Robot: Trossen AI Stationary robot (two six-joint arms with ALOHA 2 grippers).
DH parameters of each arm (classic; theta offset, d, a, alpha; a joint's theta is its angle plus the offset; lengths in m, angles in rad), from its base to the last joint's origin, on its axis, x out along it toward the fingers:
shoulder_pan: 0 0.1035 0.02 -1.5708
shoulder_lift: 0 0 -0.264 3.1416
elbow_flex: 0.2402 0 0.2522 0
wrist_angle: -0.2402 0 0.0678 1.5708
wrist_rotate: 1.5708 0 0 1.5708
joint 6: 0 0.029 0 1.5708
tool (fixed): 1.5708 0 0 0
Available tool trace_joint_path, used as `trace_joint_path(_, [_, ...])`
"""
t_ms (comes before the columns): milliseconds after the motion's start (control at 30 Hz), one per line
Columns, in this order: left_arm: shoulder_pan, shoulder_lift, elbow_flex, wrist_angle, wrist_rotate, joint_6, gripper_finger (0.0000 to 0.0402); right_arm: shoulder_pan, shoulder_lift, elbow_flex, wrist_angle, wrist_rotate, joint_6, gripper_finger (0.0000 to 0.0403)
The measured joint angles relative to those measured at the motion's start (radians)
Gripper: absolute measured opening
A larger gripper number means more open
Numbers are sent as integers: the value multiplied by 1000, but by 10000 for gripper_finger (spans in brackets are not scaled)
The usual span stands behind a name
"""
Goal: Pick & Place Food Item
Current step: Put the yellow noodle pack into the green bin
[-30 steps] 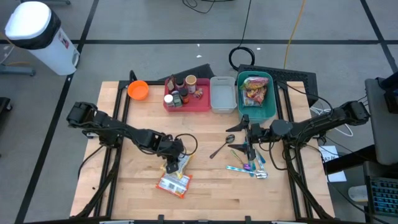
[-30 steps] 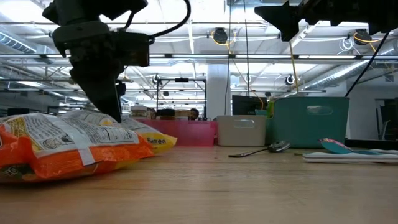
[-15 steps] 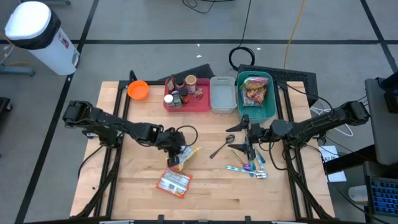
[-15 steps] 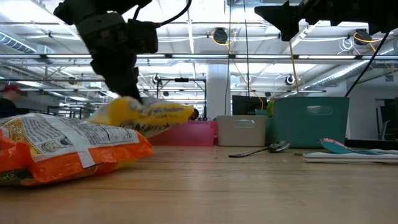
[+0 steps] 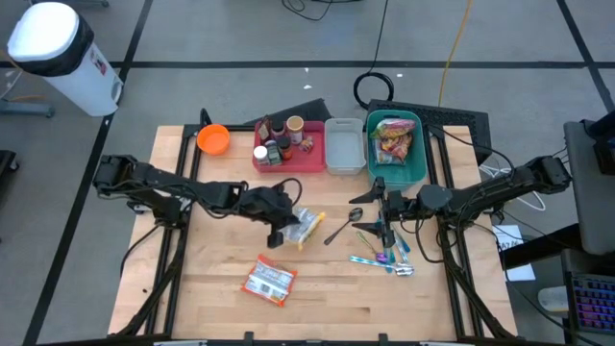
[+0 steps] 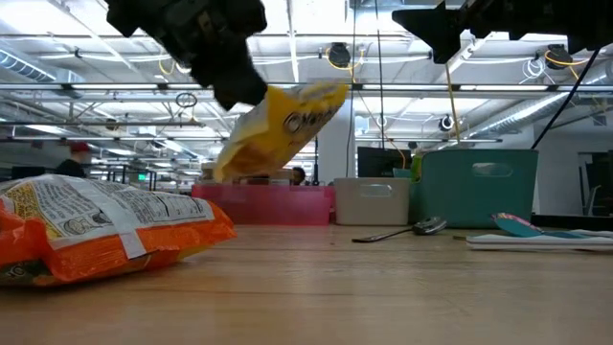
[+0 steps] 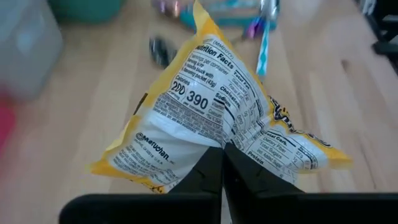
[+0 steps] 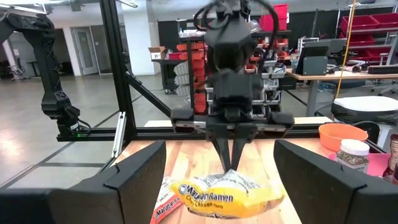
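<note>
A yellow ramen packet point(image 5: 307, 228) is held above the table's middle by my left gripper point(image 5: 285, 224), which is shut on it. The packet also shows in the low view point(image 6: 280, 123), in the left wrist view point(image 7: 217, 112) and in the right wrist view point(image 8: 231, 194). An orange snack packet point(image 5: 270, 281) lies flat on the table nearer the front edge. My right gripper point(image 5: 384, 208) waits right of centre, open and empty, near the utensils. My left gripper pinches the yellow packet between its two fingers at the middle of its white printed back point(image 7: 219, 142), where the wrapper puckers. The fingers point(image 8: 231, 155) come from above, slanting down toward the table's right. The packet hangs below them, tilted and lifted clear of the table.
At the far edge stand a teal bin point(image 5: 420, 154) with snack bags, a grey bin point(image 5: 344, 146), a pink tray point(image 5: 309, 160) with bottles and an orange bowl point(image 5: 213, 139). A spoon point(image 5: 344, 223) and several coloured utensils point(image 5: 386, 256) lie right of centre.
My left gripper has risen and gone toward the table's right and far edges with the yellow packet. The packet, which lay beside the orange packet, is now lifted clear and hangs tilted. The orange packet has stayed where it was.
</note>
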Motion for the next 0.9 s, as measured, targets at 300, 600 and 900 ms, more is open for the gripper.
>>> trace_joint_path(300, [0, 0, 1, 144, -64, 309, 5, 0, 0, 0, -25, 78, 0, 288])
trace_joint_path(600, [-29, 2, 1, 189, -320, 588, 13, -2, 5, 0, -88, 257, 36, 288])
trace_joint_path(900, [-37, 2, 1, 271, -555, 711, 13, -32, 112, 0, 45, 256, 122, 288])
